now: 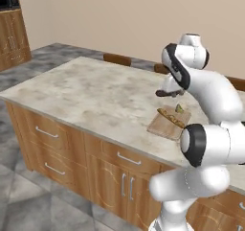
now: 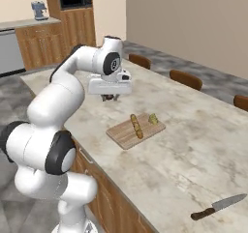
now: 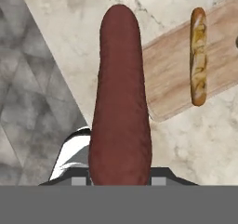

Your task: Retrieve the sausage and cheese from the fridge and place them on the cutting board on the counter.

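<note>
My gripper [image 2: 110,96] hangs above the counter [image 2: 193,140], shut on the dark red-brown sausage [image 3: 120,97]. The sausage [image 1: 168,93] sits a little short of the near-left end of the cutting board [image 2: 123,133] and above it. On the cutting board [image 1: 162,127] lie a long golden-brown bread stick [image 2: 136,125] and the small yellow-olive cheese [image 2: 153,118] wedge at its far side. In the hand view the sausage runs lengthwise up the middle, with the board [image 3: 169,74] and the bread stick [image 3: 198,56] to its right. The fridge is out of view.
A knife [image 2: 218,207] with a dark handle lies on the counter far to the right. Brown chairs [image 2: 186,79] line the counter's far side. The counter's near edge runs close to the board, with cabinets [image 1: 52,144] below it.
</note>
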Available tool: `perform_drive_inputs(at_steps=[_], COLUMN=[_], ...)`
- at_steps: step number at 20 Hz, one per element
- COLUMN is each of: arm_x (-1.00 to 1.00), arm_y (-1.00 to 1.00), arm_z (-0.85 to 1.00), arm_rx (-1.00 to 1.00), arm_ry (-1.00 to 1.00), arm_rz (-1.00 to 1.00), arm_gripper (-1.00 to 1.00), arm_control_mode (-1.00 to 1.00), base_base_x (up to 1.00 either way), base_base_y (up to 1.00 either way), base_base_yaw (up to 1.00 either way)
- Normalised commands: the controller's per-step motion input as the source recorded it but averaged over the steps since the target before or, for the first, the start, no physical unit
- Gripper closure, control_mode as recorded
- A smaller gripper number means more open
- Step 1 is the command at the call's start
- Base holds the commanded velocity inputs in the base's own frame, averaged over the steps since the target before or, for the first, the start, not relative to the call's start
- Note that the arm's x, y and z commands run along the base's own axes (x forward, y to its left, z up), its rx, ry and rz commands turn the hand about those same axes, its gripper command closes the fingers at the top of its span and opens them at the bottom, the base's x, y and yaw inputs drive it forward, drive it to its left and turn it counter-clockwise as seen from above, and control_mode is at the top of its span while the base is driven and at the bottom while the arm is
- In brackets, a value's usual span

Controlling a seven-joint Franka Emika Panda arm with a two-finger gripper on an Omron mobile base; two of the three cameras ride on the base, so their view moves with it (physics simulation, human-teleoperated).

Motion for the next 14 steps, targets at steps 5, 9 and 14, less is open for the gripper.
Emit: perform_drive_inputs(at_steps=[5,9,14], arm_x=[0.93,0.6,0.37], arm_y=[-0.41,-0.05,0.0], arm_z=[-0.7,-0.55,-0.61], arm_rx=[0.02,0.0,0.0], arm_ry=[0.25,0.07,0.03], arm_rz=[0.17,0.01,0.0], arm_gripper=[1.0,1.0,1.0], arm_control_mode=[-1.0,-1.0,-1.0], base_base_x=[0.0,0.0,0.0], base_base_y=[0.0,0.0,0.0], base_base_yaw=[0.0,0.0,0.0])
